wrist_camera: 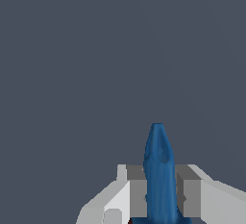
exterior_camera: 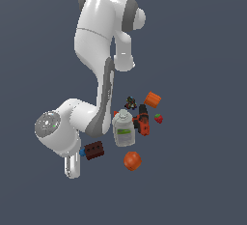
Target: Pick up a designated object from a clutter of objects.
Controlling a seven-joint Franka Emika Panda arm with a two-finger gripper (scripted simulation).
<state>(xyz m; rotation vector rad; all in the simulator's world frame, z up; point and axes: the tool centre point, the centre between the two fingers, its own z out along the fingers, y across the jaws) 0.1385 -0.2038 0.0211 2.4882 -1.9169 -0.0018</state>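
The blue piece (wrist_camera: 159, 170) is seen in the wrist view clamped between the two grey fingers (wrist_camera: 137, 196) of the gripper (wrist_camera: 160, 196), which are closed against its sides. In the exterior view only a small part of the blue piece (exterior_camera: 82, 152) shows, just beside the brown studded block (exterior_camera: 94, 149). Nearby lie the white bottle with green label (exterior_camera: 124, 129), the orange ball (exterior_camera: 132, 161), the red-black drill (exterior_camera: 143, 120), the strawberry (exterior_camera: 158, 118) and the orange block (exterior_camera: 152, 99).
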